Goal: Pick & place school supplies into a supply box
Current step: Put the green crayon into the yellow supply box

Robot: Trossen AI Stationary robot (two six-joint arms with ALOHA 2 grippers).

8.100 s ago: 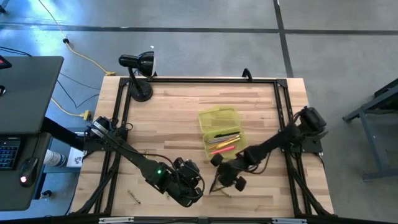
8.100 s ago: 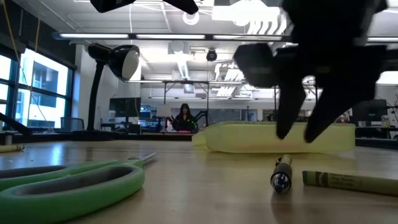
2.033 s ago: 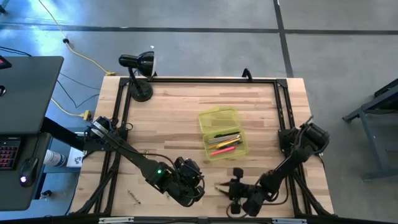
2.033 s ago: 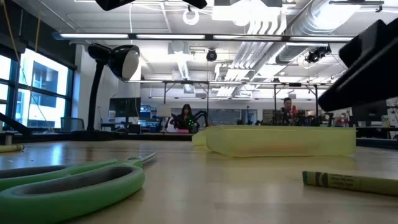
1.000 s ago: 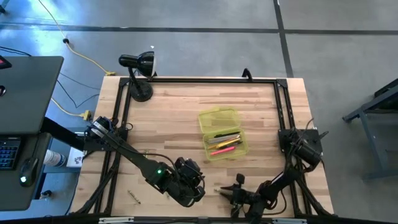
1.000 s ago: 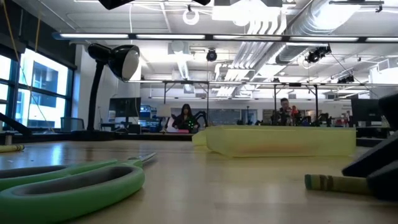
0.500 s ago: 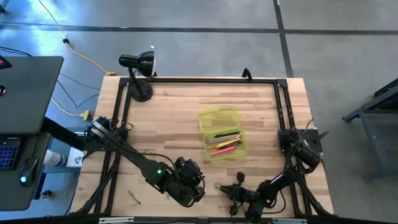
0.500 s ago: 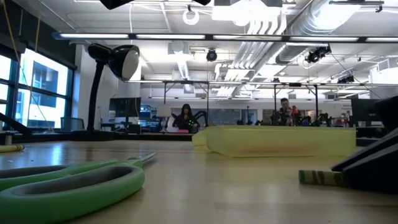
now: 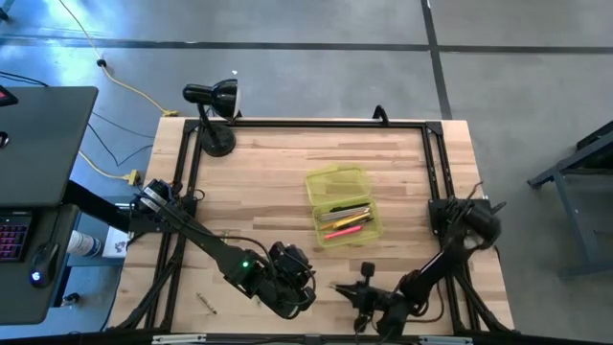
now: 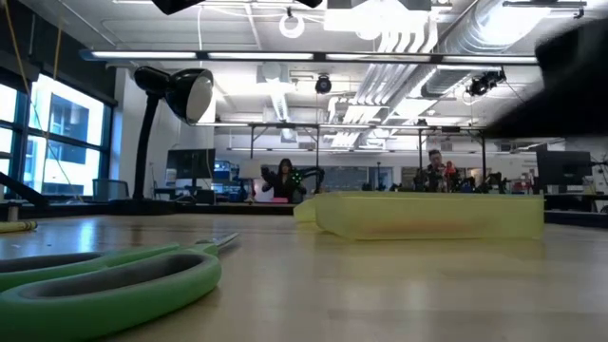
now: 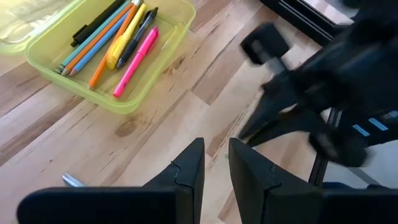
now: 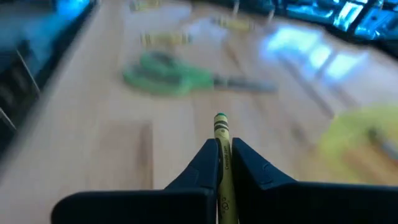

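My right gripper (image 9: pixel 347 289) is near the table's near edge, right of centre, shut on a yellow-green crayon (image 12: pixel 221 140). The supply box (image 9: pixel 343 203) lies open farther in, its tray holding pens, pencils and a pink marker (image 11: pixel 134 62); it also shows in the low view as a yellow-green box (image 10: pixel 427 214). Green-handled scissors (image 10: pixel 104 280) lie flat on the table, seen beyond the crayon as a green shape (image 12: pixel 168 78). My left gripper (image 9: pixel 287 284) waits near the near edge, its fingers (image 11: pixel 193 168) a narrow gap apart and holding nothing. My right gripper pinches the crayon's wrapped shaft (image 12: pixel 222 152) between its two fingers. The crayon lies along the fingers, and its free end (image 12: pixel 220 119) sticks out past the fingertips. The fingers point toward the table's left. The crayon is lifted clear of the table.
A black desk lamp (image 9: pixel 213 105) stands at the far left corner. A small brassy bit (image 9: pixel 206 303) lies near the near left corner, and the scissors' blade tip lies close to my left gripper. Bare wood lies between the box and both grippers.
My right gripper, shut on the crayon at table level a second ago, has risen and carried it up. The crayon lay low at the right of the low view, slid slightly left, and is now out of that view. The right wrist view is blurred by motion.
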